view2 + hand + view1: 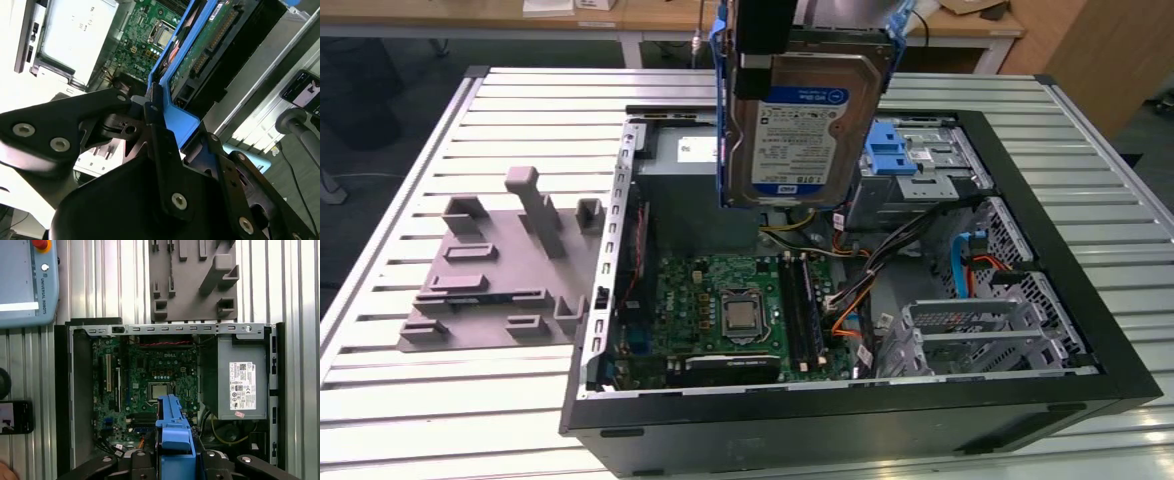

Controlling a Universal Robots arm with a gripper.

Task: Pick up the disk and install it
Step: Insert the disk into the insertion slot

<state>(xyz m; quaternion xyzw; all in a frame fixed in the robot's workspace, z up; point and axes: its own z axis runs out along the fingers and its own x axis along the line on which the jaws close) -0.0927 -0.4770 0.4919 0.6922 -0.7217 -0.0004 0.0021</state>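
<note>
The black claw (159, 112) tightly grips the flat silver disk (803, 135) by its blue frame, upright over the open black computer case (854, 415), probably to fit inside.

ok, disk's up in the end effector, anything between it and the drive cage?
Nothing visible. The disk, clamped in the end effector, hangs over the open case beside the drive cage, only air between. Loose cables lie lower in the case, outside that gap.
</note>
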